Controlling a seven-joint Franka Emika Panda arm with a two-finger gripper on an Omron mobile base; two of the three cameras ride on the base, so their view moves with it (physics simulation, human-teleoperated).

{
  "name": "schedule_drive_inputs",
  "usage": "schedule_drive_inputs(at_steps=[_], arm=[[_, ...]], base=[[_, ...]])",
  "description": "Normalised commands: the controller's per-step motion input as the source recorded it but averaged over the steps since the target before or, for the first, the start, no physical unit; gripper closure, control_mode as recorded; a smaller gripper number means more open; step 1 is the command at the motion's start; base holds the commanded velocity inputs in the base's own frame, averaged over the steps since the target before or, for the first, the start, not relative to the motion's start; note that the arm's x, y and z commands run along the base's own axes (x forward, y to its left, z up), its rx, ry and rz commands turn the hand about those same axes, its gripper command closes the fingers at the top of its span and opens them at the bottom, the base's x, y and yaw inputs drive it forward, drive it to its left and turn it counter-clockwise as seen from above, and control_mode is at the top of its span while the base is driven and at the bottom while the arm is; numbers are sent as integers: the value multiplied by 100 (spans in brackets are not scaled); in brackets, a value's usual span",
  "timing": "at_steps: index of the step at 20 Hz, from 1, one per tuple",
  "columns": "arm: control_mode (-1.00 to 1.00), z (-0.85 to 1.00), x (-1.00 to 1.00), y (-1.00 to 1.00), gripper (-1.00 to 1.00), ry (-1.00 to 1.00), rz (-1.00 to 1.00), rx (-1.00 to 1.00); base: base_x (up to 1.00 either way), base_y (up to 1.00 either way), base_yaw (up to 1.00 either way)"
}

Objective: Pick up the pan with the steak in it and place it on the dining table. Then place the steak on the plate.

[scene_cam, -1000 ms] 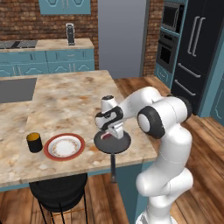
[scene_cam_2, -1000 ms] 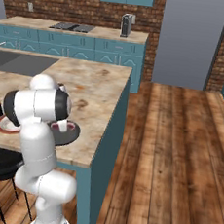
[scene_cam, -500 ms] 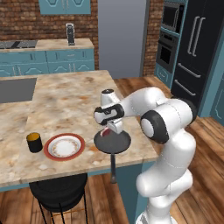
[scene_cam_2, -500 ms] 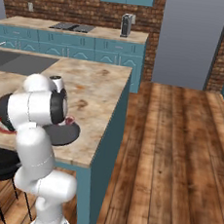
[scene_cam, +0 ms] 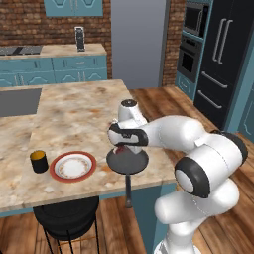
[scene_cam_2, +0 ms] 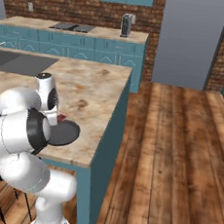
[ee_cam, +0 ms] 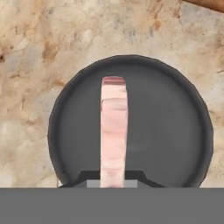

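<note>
Steak [ee_cam: 113, 131] edge-on, lengthwise above pan [ee_cam: 166, 131]

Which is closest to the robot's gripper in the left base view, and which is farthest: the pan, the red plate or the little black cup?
1. The pan, right beneath the gripper.
2. The plate, farther along the table.
3. The cup, beyond the plate.

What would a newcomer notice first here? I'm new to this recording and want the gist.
The white arm bends low over the near edge of the dining table, its gripper above the pan. In the hand view, the steak stands on edge between the jaws, over the pan's centre. The plate waits left of the pan.
</note>
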Motion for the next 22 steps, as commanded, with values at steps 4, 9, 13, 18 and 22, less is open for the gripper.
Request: schedule_drive_inputs(at_steps=[4,9,13,18,22], arm=[[-100,41,-37,12,100,-14,15,17],[-100,26,-22,27,100,-6,19,16],[-100,9,-6,47,100,0,21,13],[-100,1,-2,61,100,1,21,9],[-100,0,-4,64,100,1,22,7]], base=[[0,0,0],[0,0,0],[0,0,0],[0,0,0],[0,0,0]])
